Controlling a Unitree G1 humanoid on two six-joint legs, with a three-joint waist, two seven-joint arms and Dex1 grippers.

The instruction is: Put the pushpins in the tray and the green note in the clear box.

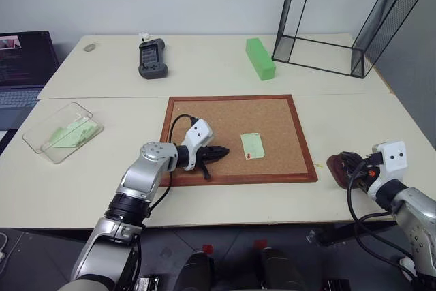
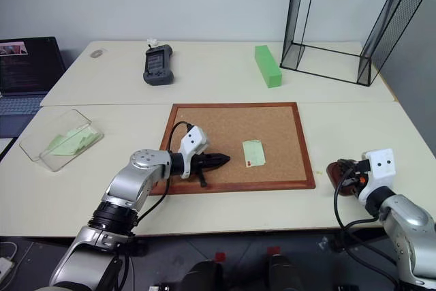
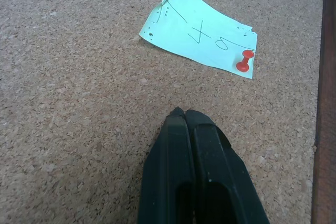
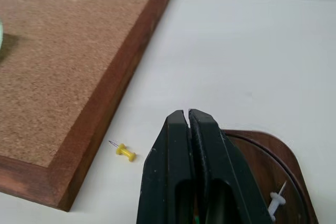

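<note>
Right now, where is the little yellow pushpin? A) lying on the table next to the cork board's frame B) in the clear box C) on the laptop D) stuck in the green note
A: the yellow pushpin lies on the bare table, just off the cork board frame.

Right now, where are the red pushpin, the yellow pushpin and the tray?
red pushpin (image 3: 243, 62), left wrist view, on its head.
yellow pushpin (image 4: 125, 152), right wrist view, on its body.
tray (image 4: 262, 156), right wrist view, on its bare floor.

Silver arms — black cables, white wrists.
</note>
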